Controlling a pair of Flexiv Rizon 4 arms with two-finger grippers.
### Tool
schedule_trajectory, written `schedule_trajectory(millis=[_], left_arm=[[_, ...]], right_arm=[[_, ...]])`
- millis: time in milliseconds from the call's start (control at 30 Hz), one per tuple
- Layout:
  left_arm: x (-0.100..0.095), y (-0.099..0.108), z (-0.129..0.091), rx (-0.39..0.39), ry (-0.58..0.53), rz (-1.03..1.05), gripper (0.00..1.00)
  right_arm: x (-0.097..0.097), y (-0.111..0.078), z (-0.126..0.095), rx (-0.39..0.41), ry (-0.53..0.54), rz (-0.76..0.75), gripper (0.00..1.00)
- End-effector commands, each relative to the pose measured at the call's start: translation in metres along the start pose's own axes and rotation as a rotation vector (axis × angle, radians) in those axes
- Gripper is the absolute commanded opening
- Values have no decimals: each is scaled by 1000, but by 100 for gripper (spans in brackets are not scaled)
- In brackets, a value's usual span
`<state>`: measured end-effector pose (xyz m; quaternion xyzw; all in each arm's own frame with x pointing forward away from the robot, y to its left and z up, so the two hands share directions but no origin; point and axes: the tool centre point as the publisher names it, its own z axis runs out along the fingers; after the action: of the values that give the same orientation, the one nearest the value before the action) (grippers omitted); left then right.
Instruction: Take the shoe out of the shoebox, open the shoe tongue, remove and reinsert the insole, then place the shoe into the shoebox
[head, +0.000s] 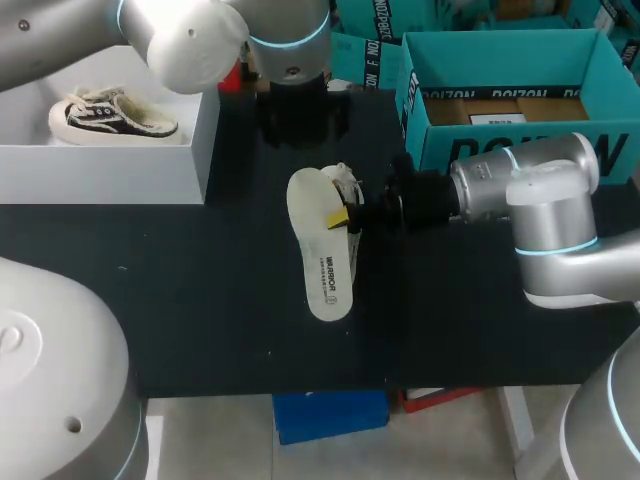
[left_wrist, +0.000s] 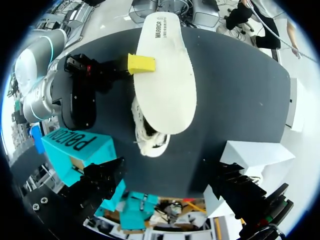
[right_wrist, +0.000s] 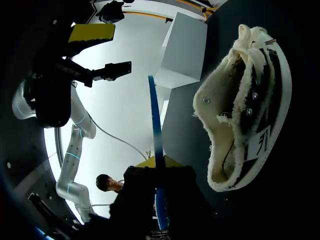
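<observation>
Two yellow-tipped fingers of the right gripper (head: 341, 218) pinch the white insole (head: 322, 250) by its side, over the shoe (head: 345, 183) lying on the table (head: 200, 300) (the left gripper (left_wrist: 170, 181) hangs above, spread wide and empty), near the teal shoebox (head: 505, 62).

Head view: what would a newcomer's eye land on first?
The cream insole stands out against the black table, pinched between the fingers of the right gripper near mid-table. The shoe it belongs to peeks out from under its far end. Next come the open teal shoebox at the back right and a second shoe on or in the white box at the left.
</observation>
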<state>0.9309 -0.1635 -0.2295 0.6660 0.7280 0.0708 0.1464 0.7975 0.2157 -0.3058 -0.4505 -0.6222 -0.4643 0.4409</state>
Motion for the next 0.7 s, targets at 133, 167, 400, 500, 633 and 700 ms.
schedule_trajectory(millis=[133,167,400,500,633,700], left_arm=[[1,3,1,1,-3,-3,100],[1,3,1,1,-3,-3,100],[-1,-14,-1,1,-4,4,100],[-1,-24,-2,2,0,6,100],[-2,-37,-6,4,4,8,100],[-3,-44,-9,5,6,10,100]], right_arm=[[0,0,0,1,-2,1,0],[0,0,0,1,-2,1,0],[0,0,0,1,-2,1,0],[0,0,0,1,-2,1,0],[0,0,0,1,-2,1,0],[0,0,0,1,-2,1,0]])
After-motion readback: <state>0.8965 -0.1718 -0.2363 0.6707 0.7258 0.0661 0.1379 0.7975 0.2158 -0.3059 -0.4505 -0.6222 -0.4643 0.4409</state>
